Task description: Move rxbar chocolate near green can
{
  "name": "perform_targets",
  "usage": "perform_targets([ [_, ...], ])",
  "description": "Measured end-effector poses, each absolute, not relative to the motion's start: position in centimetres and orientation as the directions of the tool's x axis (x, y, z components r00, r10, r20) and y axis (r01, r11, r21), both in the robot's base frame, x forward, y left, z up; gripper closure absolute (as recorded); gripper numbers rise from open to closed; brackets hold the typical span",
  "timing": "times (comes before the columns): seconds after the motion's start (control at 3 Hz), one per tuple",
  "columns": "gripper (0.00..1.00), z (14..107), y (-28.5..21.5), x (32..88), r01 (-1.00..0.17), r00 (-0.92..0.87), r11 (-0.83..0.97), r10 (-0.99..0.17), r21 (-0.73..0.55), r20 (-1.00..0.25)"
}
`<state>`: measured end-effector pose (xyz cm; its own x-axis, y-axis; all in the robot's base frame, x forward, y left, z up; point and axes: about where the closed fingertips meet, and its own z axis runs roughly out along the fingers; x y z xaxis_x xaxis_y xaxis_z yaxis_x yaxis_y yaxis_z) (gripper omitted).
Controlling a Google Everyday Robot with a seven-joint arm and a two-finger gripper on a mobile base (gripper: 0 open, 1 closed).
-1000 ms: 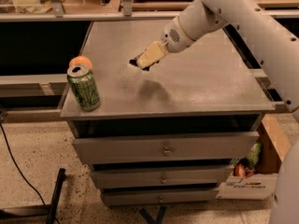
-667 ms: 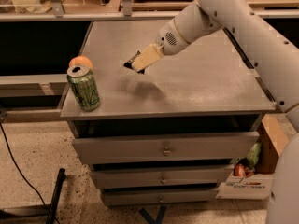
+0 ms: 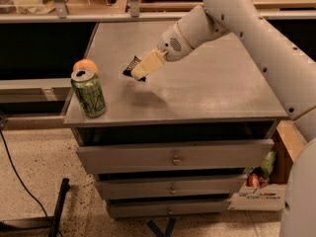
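Gripper (image 3: 138,72) around rxbar chocolate (image 3: 130,63), above cabinet (image 3: 212,85)

Matt metal tabletop (image 3: 207,98) — shiny green can (image 3: 89,95) — plastic tool (image 3: 138,72) above, pinching rxbar chocolate (image 3: 130,64).

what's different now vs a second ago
The pincer, still shut on the snack bar, has carried it left above the cabinet top, closer to the green can. The can and the orange behind it have not moved.
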<state>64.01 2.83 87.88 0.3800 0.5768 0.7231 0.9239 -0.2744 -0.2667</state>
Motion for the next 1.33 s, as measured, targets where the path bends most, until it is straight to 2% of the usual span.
perform_targets([
  [0.33, 1.0, 87.8, 2.9, 64.0, 0.924, 0.381, -0.273, 0.576, -0.269, 0.724],
  [1.33, 1.0, 86.3, 5.8, 61.2, 0.975, 0.209, -0.069, 0.619, -0.213, 0.757],
])
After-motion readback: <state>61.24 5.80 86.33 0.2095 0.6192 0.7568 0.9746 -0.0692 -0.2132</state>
